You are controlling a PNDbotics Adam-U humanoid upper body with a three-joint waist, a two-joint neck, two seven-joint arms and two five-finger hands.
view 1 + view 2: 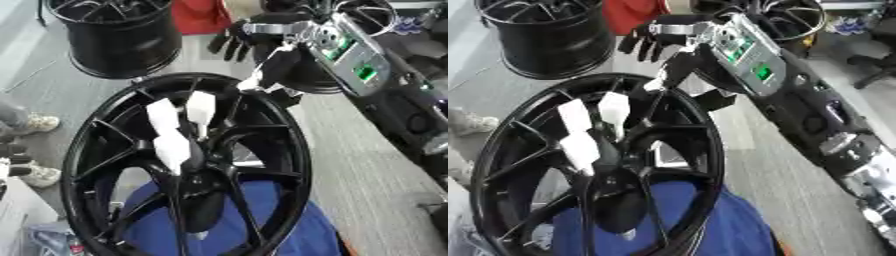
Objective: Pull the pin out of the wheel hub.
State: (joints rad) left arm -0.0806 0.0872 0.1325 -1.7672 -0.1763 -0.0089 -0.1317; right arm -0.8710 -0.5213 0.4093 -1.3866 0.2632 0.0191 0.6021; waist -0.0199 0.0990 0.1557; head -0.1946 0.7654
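The right hand (262, 67) comes in from the upper right on its black and silver arm, past the forearm's panel with green lights (360, 67). Its dark fingers are in the air beyond the top edge of the black wheel (188, 165), clear of the rim (302, 145), and a small pale piece shows lower down, by the thumb. Whether the fingers actually pinch anything there, I cannot tell.

Three white pins (179, 130) stand on the spokes just above the hub (197, 177) (two side by side, one lower, nearer the centre). They are apart from the hand. The wheel lies face up over a blue cloth (236, 225). A second black wheel (118, 37) sits behind it on the floor.

The left hand just shows at the left edge.

Judgement: the pull has not begun; this is the reach. The next move calls for bringing the fingers down to a pin, closing on it, then drawing it straight out along its own line.
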